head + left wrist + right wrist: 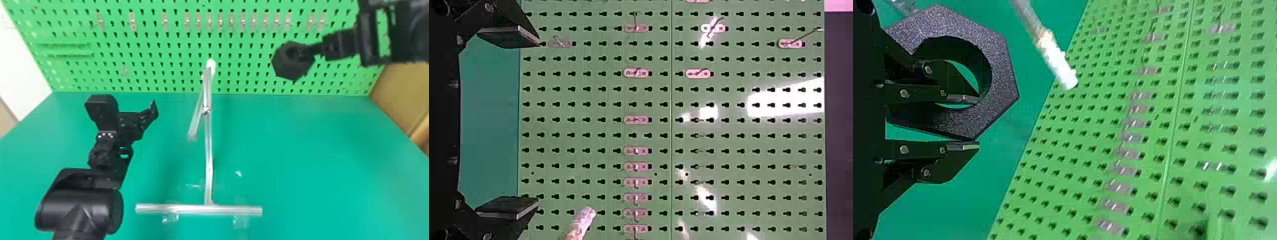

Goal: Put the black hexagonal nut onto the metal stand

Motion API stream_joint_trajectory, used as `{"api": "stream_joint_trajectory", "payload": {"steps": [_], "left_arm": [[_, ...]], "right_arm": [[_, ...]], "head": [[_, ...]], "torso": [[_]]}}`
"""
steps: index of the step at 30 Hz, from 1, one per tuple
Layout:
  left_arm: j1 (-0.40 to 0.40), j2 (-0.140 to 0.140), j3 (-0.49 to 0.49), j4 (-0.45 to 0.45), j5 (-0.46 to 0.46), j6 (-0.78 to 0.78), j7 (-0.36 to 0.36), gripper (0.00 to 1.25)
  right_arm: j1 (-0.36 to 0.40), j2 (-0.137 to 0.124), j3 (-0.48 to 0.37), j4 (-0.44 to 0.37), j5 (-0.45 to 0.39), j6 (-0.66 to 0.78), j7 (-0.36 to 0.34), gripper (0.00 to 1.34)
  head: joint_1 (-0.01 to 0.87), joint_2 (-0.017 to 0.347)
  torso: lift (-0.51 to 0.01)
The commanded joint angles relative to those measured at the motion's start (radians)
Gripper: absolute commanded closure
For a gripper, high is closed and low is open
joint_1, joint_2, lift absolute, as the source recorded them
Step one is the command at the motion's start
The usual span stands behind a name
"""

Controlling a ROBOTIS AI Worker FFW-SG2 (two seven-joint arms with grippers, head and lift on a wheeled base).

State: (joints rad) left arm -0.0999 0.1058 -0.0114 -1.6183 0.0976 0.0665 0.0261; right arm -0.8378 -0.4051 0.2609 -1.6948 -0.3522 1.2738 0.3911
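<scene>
The right gripper (312, 51), at the upper right of the head view, holds the black hexagonal nut (291, 71) in the air, to the right of the metal stand (209, 156). In the right wrist view, the right gripper (972, 122) has one finger through the hole of the nut (1002, 70) and the other outside, shut on its wall. The stand's white tip (1062, 72) is apart from the nut. The left gripper (131, 105) is open and without a load, left of the stand; its fingers are wide apart around the left gripper (521, 121) midpoint.
A green pegboard (159, 48) with small hooks rises behind the green table (319, 159). The stand's crossbar (233, 210) lies near the front, with clear tape (170, 217) at it. A side arm (195, 126) of the stand slants down to the left.
</scene>
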Motion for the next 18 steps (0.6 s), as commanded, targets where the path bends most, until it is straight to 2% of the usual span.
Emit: {"api": "stream_joint_trajectory", "payload": {"steps": [1, 8, 18], "left_arm": [[-0.001, 0.000, -0.002, 0.000, -0.002, 0.004, 0.000, 0.16], [-0.004, 0.000, -0.004, 0.000, -0.004, 0.007, 0.000, 0.16], [-0.004, 0.000, -0.004, 0.000, -0.007, 0.009, 0.000, 0.16]], "right_arm": [[-0.096, 0.009, 0.092, 0.047, -0.056, -0.017, 0.000, 1.09], [-0.178, 0.051, 0.201, 0.112, -0.102, -0.057, 0.002, 1.09], [-0.230, 0.103, 0.278, 0.169, -0.137, -0.102, 0.002, 1.10]], "head": [[0.693, 0.081], [0.693, 0.081], [0.693, 0.081]], "torso": [[-0.001], [-0.001], [-0.001]]}}
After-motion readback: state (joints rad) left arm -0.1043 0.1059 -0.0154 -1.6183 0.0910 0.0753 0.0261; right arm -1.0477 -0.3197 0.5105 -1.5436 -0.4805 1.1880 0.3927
